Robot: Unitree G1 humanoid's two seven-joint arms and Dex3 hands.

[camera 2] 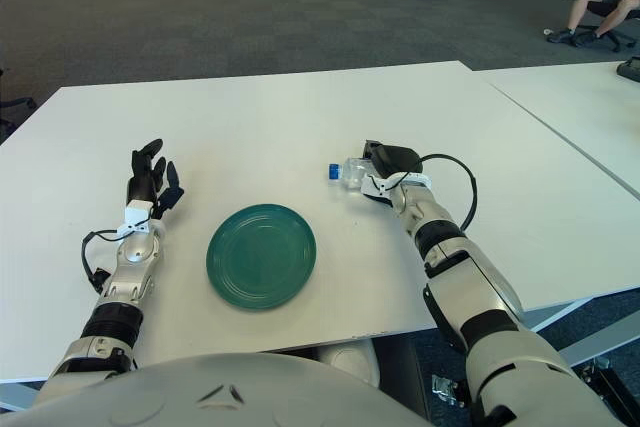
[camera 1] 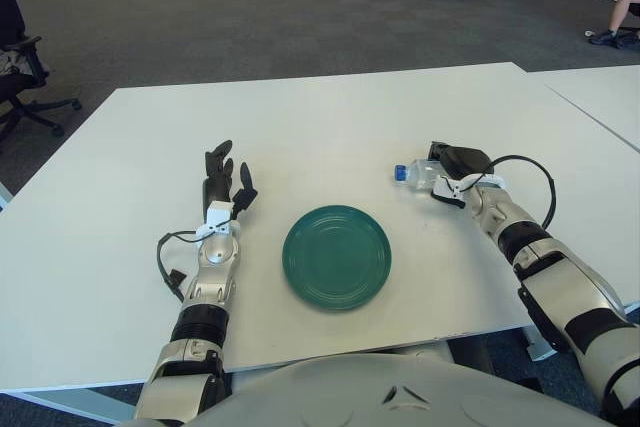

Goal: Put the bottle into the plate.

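Observation:
A clear plastic bottle (camera 1: 415, 174) with a blue cap lies on its side on the white table, right of the green plate (camera 1: 336, 256). My right hand (camera 1: 455, 169) is curled around the bottle's body, with the cap end sticking out to the left. It also shows in the right eye view (camera 2: 385, 165). The plate holds nothing. My left hand (camera 1: 222, 187) shows left of the plate with its fingers spread and holds nothing.
A second white table (camera 1: 600, 97) stands to the right with a narrow gap between. An office chair (camera 1: 20, 77) stands at the far left, and boxes and dark cases stand at the back of the room. A seated person's legs (camera 1: 615, 22) show at the far right.

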